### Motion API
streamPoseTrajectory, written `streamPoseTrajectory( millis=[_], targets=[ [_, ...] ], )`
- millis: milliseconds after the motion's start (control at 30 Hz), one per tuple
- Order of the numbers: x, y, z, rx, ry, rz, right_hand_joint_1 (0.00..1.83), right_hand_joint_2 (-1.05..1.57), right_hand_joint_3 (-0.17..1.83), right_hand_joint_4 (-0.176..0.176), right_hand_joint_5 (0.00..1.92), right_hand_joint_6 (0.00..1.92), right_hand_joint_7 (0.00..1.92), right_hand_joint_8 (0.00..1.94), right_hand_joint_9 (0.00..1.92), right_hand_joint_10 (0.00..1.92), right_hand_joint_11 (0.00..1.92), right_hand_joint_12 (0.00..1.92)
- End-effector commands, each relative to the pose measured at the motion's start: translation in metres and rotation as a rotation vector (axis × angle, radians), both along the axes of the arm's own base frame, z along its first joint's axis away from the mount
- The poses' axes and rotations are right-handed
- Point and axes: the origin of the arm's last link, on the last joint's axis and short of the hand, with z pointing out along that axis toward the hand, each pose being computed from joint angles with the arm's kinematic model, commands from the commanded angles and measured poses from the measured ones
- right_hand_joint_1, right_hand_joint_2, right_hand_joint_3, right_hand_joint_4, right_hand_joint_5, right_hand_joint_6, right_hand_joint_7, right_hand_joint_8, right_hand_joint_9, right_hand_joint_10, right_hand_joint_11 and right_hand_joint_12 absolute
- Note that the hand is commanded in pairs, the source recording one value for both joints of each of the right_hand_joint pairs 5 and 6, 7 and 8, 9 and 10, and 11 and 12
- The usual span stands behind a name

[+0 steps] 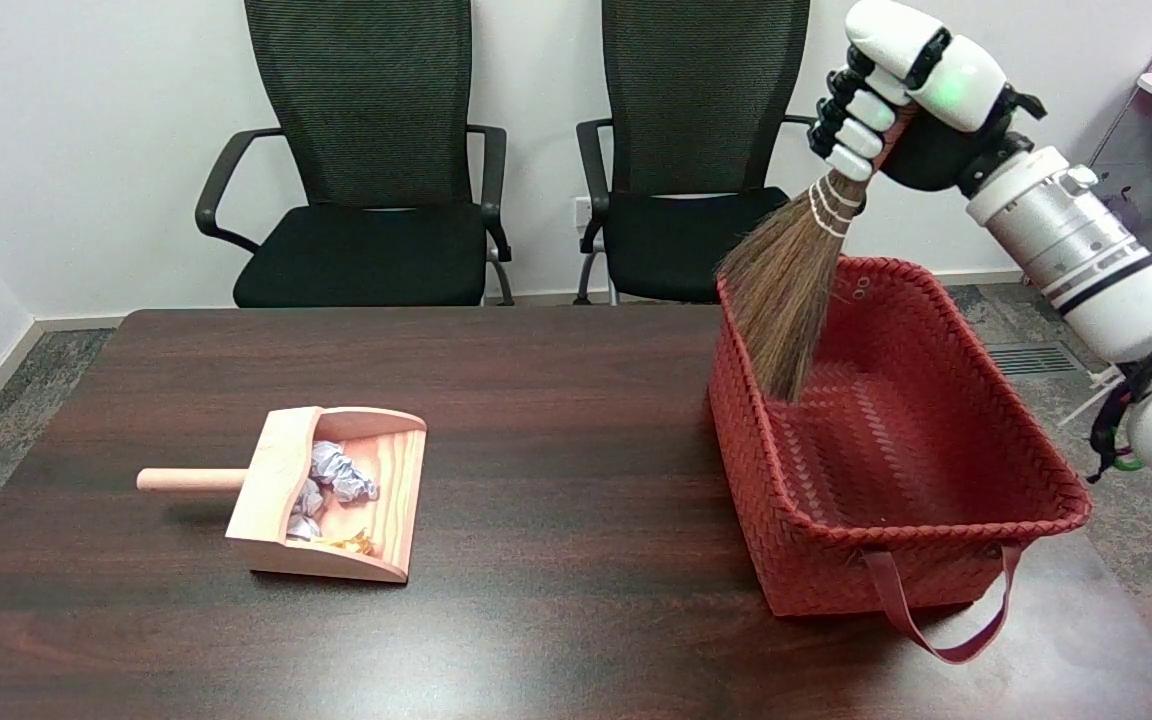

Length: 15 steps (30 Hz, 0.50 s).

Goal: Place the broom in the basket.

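Fingers [851, 135] of right hand [901, 90] seemingly wrap the broom [786, 280] handle.

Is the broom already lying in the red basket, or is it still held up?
Held up. The right hand grips the broom by its handle above the red basket; only the bristle tips hang inside, near its left wall.

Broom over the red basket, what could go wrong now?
The broom hangs tilted from the right hand, its bristles beside the basket's left wall. They might snag on that rim or nudge the basket. If the hand lets go here, the broom could lean over the edge and tip out onto the table.
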Motion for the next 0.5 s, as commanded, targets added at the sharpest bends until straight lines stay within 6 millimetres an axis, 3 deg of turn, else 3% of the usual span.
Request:
streamPoseTrajectory(
  millis=[33, 500],
  targets=[
    [-0.012, 0.019, 0.019, 0.075, -0.023, 0.092, 1.02, 1.57, 0.43, 0.012, 1.92, 1.92, 1.92, 1.92, 1.92, 1.92, 1.92, 1.92],
    [-0.012, 0.022, 0.035, 0.06, -0.025, 0.11, 1.02, 1.57, 0.42, 0.014, 1.92, 1.92, 1.92, 1.92, 1.92, 1.92, 1.92, 1.92]
  ],
)
